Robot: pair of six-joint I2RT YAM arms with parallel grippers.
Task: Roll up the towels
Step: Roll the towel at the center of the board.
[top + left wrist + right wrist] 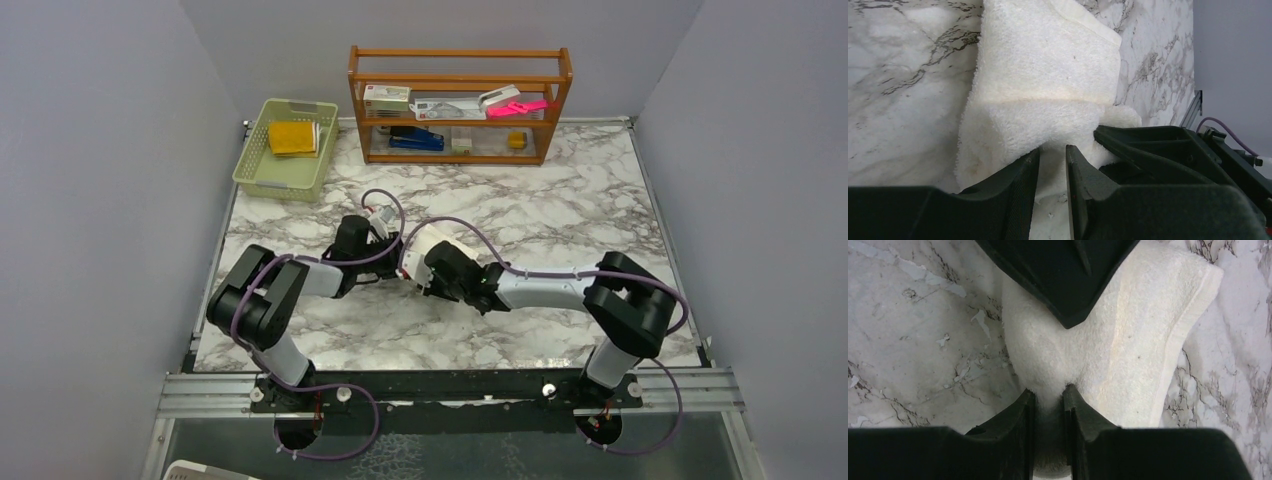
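Back left corner: green basket (262,180) against the wall, yellow towel (292,137) lying folded inside it, well apart from both arms. Right of the basket, along the back wall, a wooden shelf (460,65) holding small goods, among them a blue item (415,142) on the lower level and a pink item (520,106) higher up. All of this sits on a marble table (600,200). Nearer the front, the left arm (262,300) reaches inward from its base toward mid-table, a purple cable (380,200) looping over its wrist. Left gripper (1053,150) is down at the table surface, jaws drawn close with only a narrow gap, a thick fold of the white towel (1048,60) at the fingertips but not gripped. The white towel lies mid-table between the two wrists, bunched and partly folded over itself, one flat panel running away from the left fingers across the marble, a seam line across it. From above only a small pale patch of it (422,245) shows between the arms. Just right of the left fingers, a black finger (1148,145) of the other arm presses into the same cloth. Right gripper (1048,392) faces the left one from the opposite side, jaws nearly together and clamped on a ridge of white towel that fills the slot between them. The towel fans out past the right fingers, its hemmed edge on the right side lying on the marble. Right arm (625,305) bends in from the right base.
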